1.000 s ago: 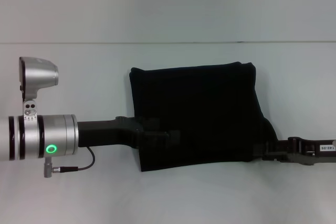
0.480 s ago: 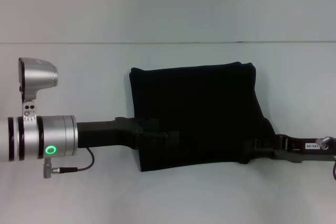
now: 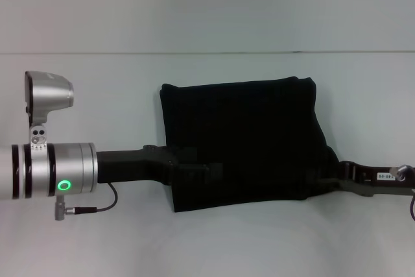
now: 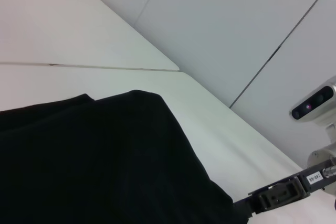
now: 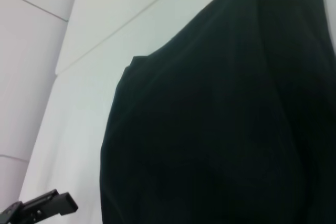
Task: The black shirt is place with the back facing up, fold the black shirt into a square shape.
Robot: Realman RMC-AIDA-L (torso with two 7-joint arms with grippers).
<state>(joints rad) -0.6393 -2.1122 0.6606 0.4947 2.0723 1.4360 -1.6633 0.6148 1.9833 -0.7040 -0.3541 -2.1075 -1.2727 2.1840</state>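
Note:
The black shirt (image 3: pixel 243 144) lies folded into a rough rectangle in the middle of the white table (image 3: pixel 97 82). My left gripper (image 3: pixel 204 170) reaches in from the left and lies over the shirt's near left edge, black against black. My right gripper (image 3: pixel 322 180) reaches in from the right and sits at the shirt's near right corner, where a bulge of fabric sticks out. The shirt fills the lower left of the left wrist view (image 4: pixel 94 161) and much of the right wrist view (image 5: pixel 220 119). The right gripper also shows in the left wrist view (image 4: pixel 275 196), and the left gripper in the right wrist view (image 5: pixel 42 207).
A seam crosses the table behind the shirt. Bare table top lies on all sides of the shirt. A thin cable (image 3: pixel 104 204) hangs under my left wrist.
My right gripper has shifted a little to the left and farther back along the shirt's right corner. The left arm and the shirt's outline have hardly moved.

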